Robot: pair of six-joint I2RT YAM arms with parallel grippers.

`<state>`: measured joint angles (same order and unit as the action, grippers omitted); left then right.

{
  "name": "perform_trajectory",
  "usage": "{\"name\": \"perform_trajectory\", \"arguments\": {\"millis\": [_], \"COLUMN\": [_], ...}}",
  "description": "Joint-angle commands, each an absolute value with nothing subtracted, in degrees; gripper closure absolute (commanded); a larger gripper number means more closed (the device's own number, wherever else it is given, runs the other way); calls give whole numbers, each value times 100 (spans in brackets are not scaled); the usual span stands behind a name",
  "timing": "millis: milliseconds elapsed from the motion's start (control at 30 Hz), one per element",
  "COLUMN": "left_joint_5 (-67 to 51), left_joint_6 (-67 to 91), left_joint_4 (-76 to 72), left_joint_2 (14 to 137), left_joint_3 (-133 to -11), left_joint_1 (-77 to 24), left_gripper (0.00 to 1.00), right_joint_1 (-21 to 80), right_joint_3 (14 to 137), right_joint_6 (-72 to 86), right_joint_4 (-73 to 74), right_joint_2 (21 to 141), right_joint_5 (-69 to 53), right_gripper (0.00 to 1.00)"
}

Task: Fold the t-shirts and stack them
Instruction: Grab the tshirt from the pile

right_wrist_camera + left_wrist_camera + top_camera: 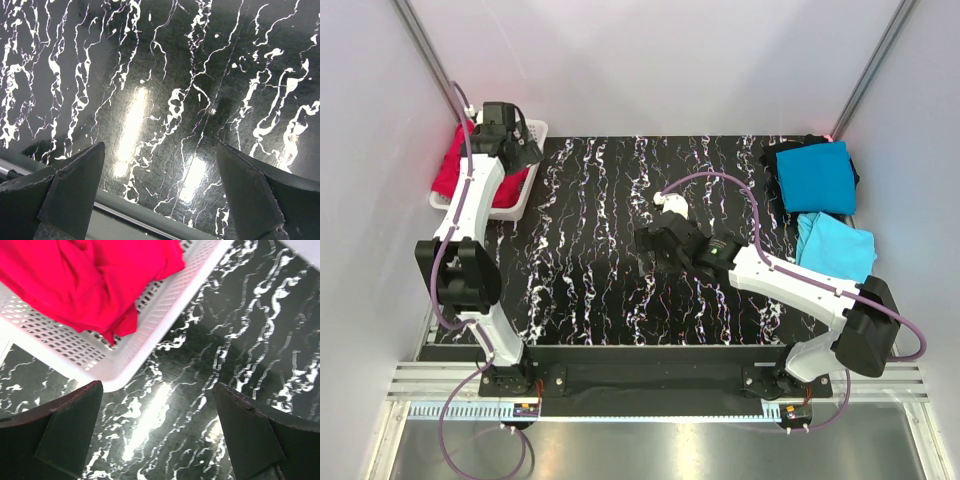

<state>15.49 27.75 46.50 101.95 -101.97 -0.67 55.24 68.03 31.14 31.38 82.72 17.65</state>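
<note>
A crimson-red t-shirt (455,165) lies crumpled in the white mesh basket (535,132) at the far left; the left wrist view shows the red cloth (90,280) hanging over the basket floor (150,340). My left gripper (523,150) hovers open over the basket's right rim, its jaws (157,430) wide apart with nothing between them. A folded teal-blue t-shirt (815,175) and a folded sky-blue t-shirt (835,245) lie at the far right. My right gripper (645,250) hangs open over the middle of the table, jaws (160,195) apart and holding nothing.
The black marble-patterned table (590,220) spreads between the basket and the folded shirts. Dark cloth (798,146) peeks out behind the teal shirt. A grey table edge (140,215) runs along the bottom of the right wrist view. White walls enclose the sides.
</note>
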Motion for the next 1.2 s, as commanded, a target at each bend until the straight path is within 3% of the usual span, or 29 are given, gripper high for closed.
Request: {"name": "perform_trajectory", "arguments": {"millis": [0, 400, 667, 967, 1100, 1167], "left_joint_5": [1670, 1582, 353, 194, 202, 263], "left_joint_6": [2505, 2803, 3498, 3542, 3586, 3630], "left_joint_4": [4588, 4737, 4790, 4615, 4562, 4544], "left_joint_2": [10204, 11020, 11996, 12612, 12735, 12735], "left_joint_3": [-10503, -11108, -11347, -11820, -11953, -11953], "left_joint_1": [-35, 711, 1213, 1310, 1318, 1318], "left_gripper": [1, 1, 1, 1, 12, 24], "right_joint_1": [5581, 5441, 5125, 4808, 4685, 4650], "right_joint_3": [7049, 6917, 6785, 6539, 6521, 6521], "right_joint_6": [3076, 3103, 2988, 2936, 2909, 2918], "right_joint_4": [3059, 3032, 2980, 2821, 2813, 2813], "right_joint_2": [8235, 8156, 8183, 8130, 8147, 8130], "right_joint_5": [2100, 2136, 1916, 1591, 1538, 1529], "right_gripper": [0, 0, 0, 0, 0, 0]}}
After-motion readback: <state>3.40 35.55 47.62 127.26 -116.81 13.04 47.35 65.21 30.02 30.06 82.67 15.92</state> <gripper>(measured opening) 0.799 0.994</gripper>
